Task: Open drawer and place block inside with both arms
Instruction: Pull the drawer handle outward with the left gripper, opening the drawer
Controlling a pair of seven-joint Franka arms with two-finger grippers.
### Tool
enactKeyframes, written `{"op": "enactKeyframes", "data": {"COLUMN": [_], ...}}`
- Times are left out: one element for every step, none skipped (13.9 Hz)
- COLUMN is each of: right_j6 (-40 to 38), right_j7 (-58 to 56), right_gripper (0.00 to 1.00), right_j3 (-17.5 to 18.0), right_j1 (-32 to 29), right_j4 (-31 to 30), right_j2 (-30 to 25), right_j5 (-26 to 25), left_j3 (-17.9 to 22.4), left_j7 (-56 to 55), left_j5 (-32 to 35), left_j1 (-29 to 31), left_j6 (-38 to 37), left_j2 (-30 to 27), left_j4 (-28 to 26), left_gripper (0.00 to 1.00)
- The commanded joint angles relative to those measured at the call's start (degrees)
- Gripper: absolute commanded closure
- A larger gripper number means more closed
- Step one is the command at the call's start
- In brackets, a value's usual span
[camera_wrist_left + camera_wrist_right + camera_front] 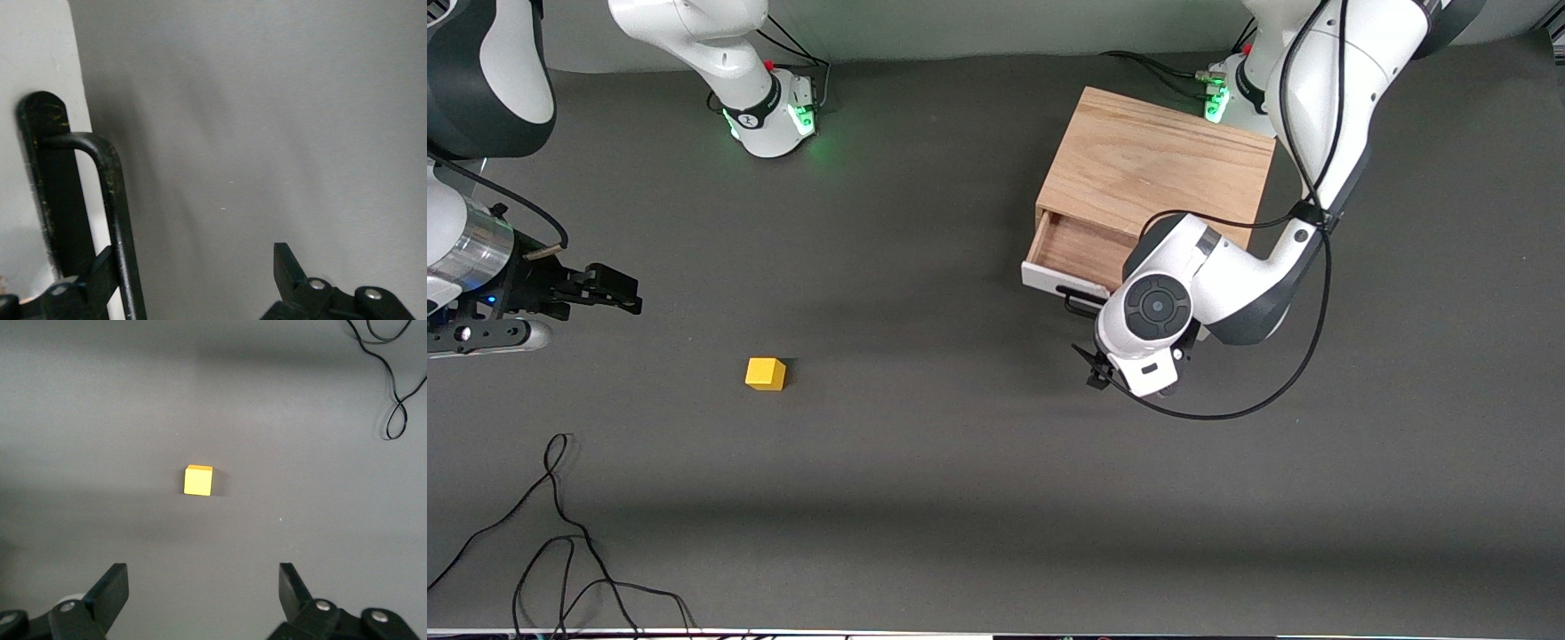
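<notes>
Loose black cable [560, 533], yellow block [766, 373], drawer [1080, 253] part-open under left gripper [1116, 373].

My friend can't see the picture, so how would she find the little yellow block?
Start at the wooden box with its drawer partly open, at the left arm's end of the table. Look toward the right arm's end, a bit nearer the front camera: the block sits alone on bare grey, the only bright yellow cube there.
</notes>
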Motion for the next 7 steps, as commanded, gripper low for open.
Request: {"op": "enactKeyframes", "data": {"right_j6": [-0.7, -0.6, -0.7, -0.7, -0.7, -0.7, -0.7], "right_j7": [1.5, 1.4, 1.5, 1.5, 1.5, 1.5, 1.5], "right_gripper": [0.00, 0.00, 0.00, 0.00, 0.00, 0.00, 0.00], "right_j3": [-0.1, -0.1, -0.1, -0.1, -0.1, -0.1, -0.1], "right_j1": [0.4, 0.4, 0.4, 0.4, 0.4, 0.4, 0.4], "right_j4": [1.1, 1.1, 1.1, 1.1, 1.1, 1.1, 1.1], "right_j2": [0.5, 0.5, 0.5, 0.5, 0.5, 0.5, 0.5], "right_j5": [0.3, 0.3, 0.3, 0.3, 0.3, 0.3, 0.3], "left_j3": [0.7, 0.7, 0.8, 0.7, 0.7, 0.7, 0.7], "left_j7": [-0.4, -0.4, -0.4, -0.4, -0.4, -0.4, -0.3], "left_j5": [2.8, 2.8, 2.8, 3.1, 3.4, 3.5, 3.5], "left_j1": [-0.8, -0.8, -0.8, -0.8, -0.8, -0.8, -0.8], "left_j6": [5.2, 5.7, 5.7, 6.4, 7.2, 8.0, 8.5], "left_j2": [3.3, 3.3, 3.3, 3.3, 3.3, 3.3, 3.3], "left_j4": [4.9, 4.9, 4.9, 5.0, 5.0, 5.0, 5.0], "left_gripper": [0.00, 0.00, 0.00, 0.00, 0.00, 0.00, 0.00]}}
